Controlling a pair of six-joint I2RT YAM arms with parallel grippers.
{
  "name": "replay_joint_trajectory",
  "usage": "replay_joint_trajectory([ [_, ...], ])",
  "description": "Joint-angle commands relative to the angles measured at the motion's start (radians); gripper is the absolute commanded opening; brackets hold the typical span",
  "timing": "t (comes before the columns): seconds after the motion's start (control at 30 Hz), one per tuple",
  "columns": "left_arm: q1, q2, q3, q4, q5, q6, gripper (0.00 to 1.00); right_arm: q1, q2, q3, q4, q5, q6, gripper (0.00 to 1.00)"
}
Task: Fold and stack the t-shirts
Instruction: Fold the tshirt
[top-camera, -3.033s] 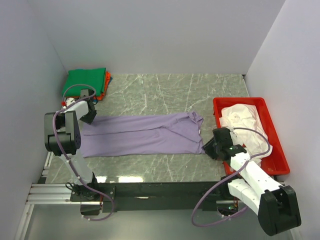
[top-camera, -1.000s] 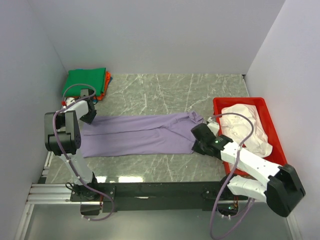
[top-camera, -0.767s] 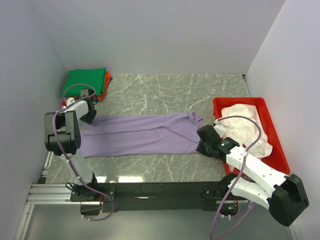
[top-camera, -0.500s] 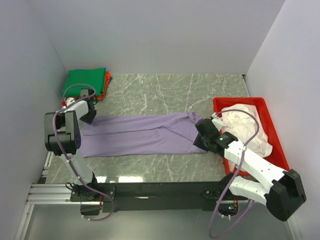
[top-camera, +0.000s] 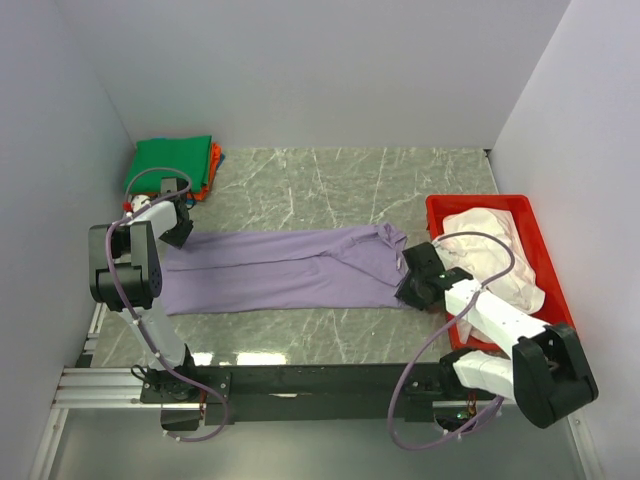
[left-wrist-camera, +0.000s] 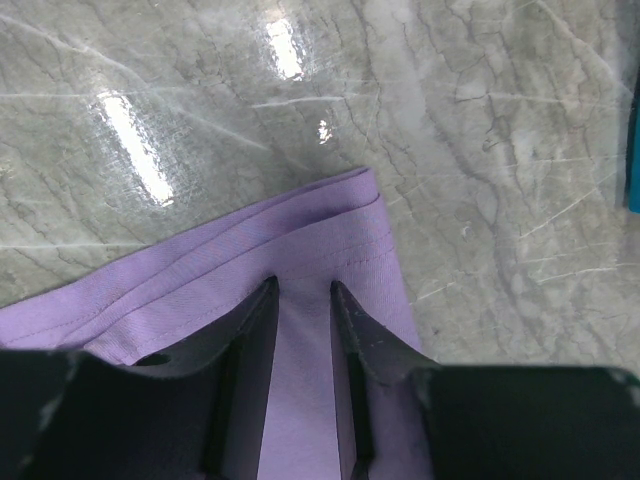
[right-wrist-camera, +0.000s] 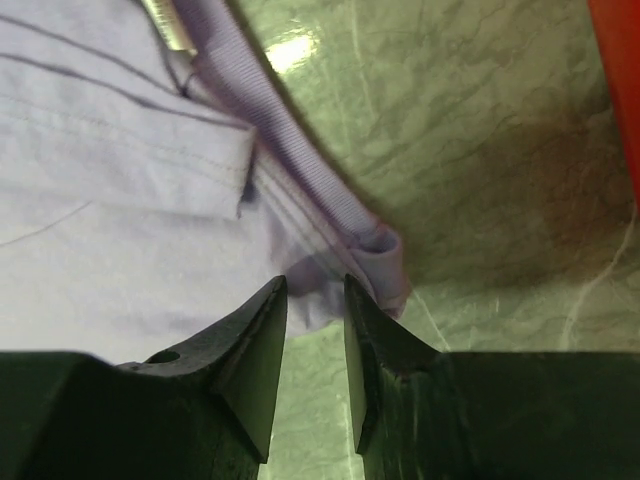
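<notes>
A lavender t-shirt (top-camera: 280, 268) lies folded into a long strip across the table. My left gripper (top-camera: 178, 230) rests on its far left corner. In the left wrist view (left-wrist-camera: 302, 285) the jaws stand a narrow gap apart with flat lavender cloth (left-wrist-camera: 330, 230) between and under them. My right gripper (top-camera: 410, 290) is at the shirt's near right corner. In the right wrist view (right-wrist-camera: 315, 285) its jaws are narrowly apart, tips at the cloth's bunched edge (right-wrist-camera: 380, 255), with bare table between them. A folded green shirt (top-camera: 170, 160) tops an orange-red one (top-camera: 214, 163) at the far left.
A red tray (top-camera: 475, 203) at the right holds a crumpled pale pinkish-white shirt (top-camera: 490, 250), just right of my right arm. White walls close in the left, back and right sides. A blue edge (left-wrist-camera: 634, 150) shows at the right of the left wrist view.
My right gripper has stayed at the shirt's near right corner, shifting a little back and forth there. The left gripper and the shirt have not moved.
</notes>
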Motion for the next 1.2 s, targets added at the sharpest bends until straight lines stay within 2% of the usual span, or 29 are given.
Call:
replay_joint_trajectory([
  [0.0, 0.011, 0.010, -0.012, -0.012, 0.002, 0.014, 0.34, -0.009, -0.064, 0.032, -0.013, 0.001, -0.020, 0.36],
  [0.1, 0.010, 0.000, -0.012, -0.007, 0.001, 0.021, 0.34, -0.015, -0.113, 0.149, -0.031, 0.030, -0.068, 0.36],
  [0.2, 0.011, -0.001, -0.008, -0.015, -0.006, 0.026, 0.34, -0.027, -0.034, 0.345, -0.043, 0.052, -0.161, 0.36],
  [0.37, 0.010, -0.001, -0.003, -0.015, -0.013, 0.035, 0.34, -0.023, 0.277, 0.674, -0.091, 0.133, -0.322, 0.36],
  [0.57, 0.011, 0.022, -0.003, -0.013, -0.001, 0.032, 0.33, -0.024, 0.589, 0.926, -0.151, 0.173, -0.425, 0.36],
  [0.63, 0.010, 0.025, -0.003, -0.012, -0.003, 0.031, 0.33, -0.026, 0.681, 0.977, -0.174, 0.184, -0.447, 0.36],
  [0.83, 0.010, 0.034, -0.002, -0.010, -0.004, 0.031, 0.33, -0.017, 0.818, 1.089, -0.178, 0.211, -0.480, 0.36],
  [1.17, 0.011, 0.039, -0.002, -0.010, -0.004, 0.029, 0.33, 0.022, 0.882, 1.118, -0.186, 0.263, -0.490, 0.35],
])
